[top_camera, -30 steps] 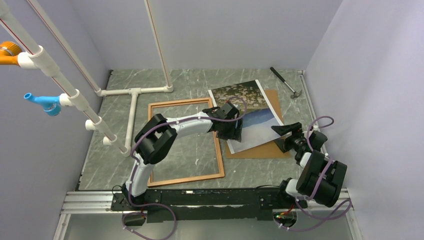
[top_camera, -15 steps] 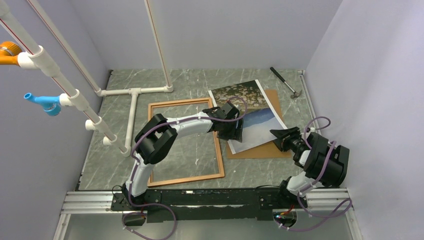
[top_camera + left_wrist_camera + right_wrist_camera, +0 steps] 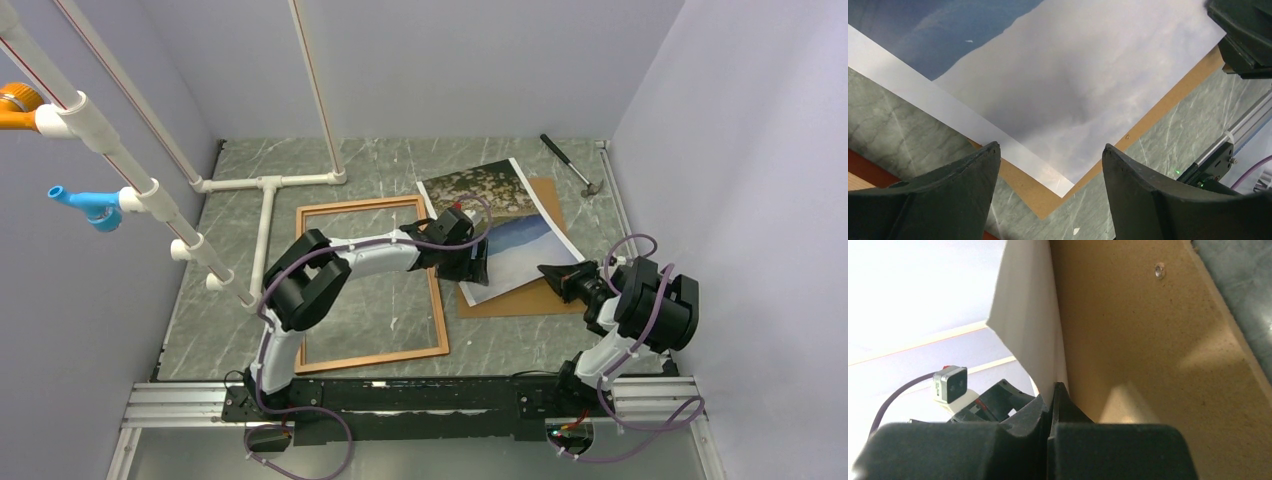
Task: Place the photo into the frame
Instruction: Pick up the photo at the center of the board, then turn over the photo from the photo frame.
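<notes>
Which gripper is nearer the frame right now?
Left. The left gripper hovers open beside the frame's right rail; the right gripper is shut on the photo's corner, farther right.

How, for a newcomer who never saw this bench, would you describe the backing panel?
On the marble table, look right of the wooden frame. The panel lies beneath the landscape photo; it alone is plain brown, solid and pictureless.
</notes>
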Robot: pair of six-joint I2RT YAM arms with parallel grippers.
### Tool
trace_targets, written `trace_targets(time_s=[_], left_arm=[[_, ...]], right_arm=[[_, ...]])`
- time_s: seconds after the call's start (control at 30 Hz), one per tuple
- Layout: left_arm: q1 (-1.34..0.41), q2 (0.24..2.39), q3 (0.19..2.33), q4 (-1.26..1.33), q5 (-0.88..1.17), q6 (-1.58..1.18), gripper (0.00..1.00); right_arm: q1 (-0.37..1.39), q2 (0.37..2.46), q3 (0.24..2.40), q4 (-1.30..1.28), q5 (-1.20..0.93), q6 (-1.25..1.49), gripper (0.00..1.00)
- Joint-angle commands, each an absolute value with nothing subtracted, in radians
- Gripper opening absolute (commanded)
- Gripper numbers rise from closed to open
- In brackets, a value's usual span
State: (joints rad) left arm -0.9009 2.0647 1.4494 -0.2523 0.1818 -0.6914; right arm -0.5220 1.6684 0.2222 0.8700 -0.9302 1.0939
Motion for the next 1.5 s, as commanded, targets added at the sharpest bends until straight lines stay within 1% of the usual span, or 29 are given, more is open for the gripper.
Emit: trace_targets(time_s=[0.0,0.1,0.17,0.23,0.4,0.53,0.63,0.87,1.0,1.1,1.27,1.47], left_arm=[[-0.909,1.988,1.397,-0.189,0.202,-0.672,0.81],[-0.908,1.931,1.364,-0.163,0.190,-0.663,0.89],[-0.907,1.885,1.340,-0.144,0.177,-0.656,0.96],[-0.907,1.833,1.311,-0.119,0.167,-0.649,0.99],[-0.906,1.687,1.247,-0.080,0.126,-0.628,0.99],[-0.905,1.552,1.220,-0.103,0.048,-0.613,0.99],[-0.903,1.461,1.210,-0.163,-0.033,-0.601,0.99],[-0.891,1.279,1.175,-0.287,-0.192,-0.582,0.99],[-0.866,1.202,1.154,-0.354,-0.253,-0.585,0.99],[-0.831,1.153,1.141,-0.410,-0.278,-0.599,0.99],[-0.753,1.079,1.090,-0.446,-0.248,-0.633,0.99],[-0.667,1.021,1.038,-0.444,-0.161,-0.662,0.99]], right_arm=[[-0.520,1.612,0.238,0.895,-0.960,1.079,0.00],[-0.519,1.536,0.255,0.782,-0.940,1.030,0.00],[-0.519,1.465,0.279,0.655,-0.916,0.976,0.00],[-0.520,1.386,0.315,0.510,-0.885,0.920,0.00],[-0.518,1.171,0.445,0.146,-0.785,0.792,0.00],[-0.505,1.036,0.570,-0.034,-0.716,0.758,0.00],[-0.450,0.975,0.668,-0.125,-0.643,0.739,0.00],[-0.173,1.031,0.995,-0.368,-0.456,0.616,0.00],[-0.048,1.111,1.219,-0.513,-0.371,0.526,0.00],[0.034,1.156,1.342,-0.611,-0.292,0.450,0.00],[0.180,1.251,1.513,-0.753,-0.193,0.343,0.00],[0.432,1.388,1.660,-0.883,-0.058,0.233,0.00]])
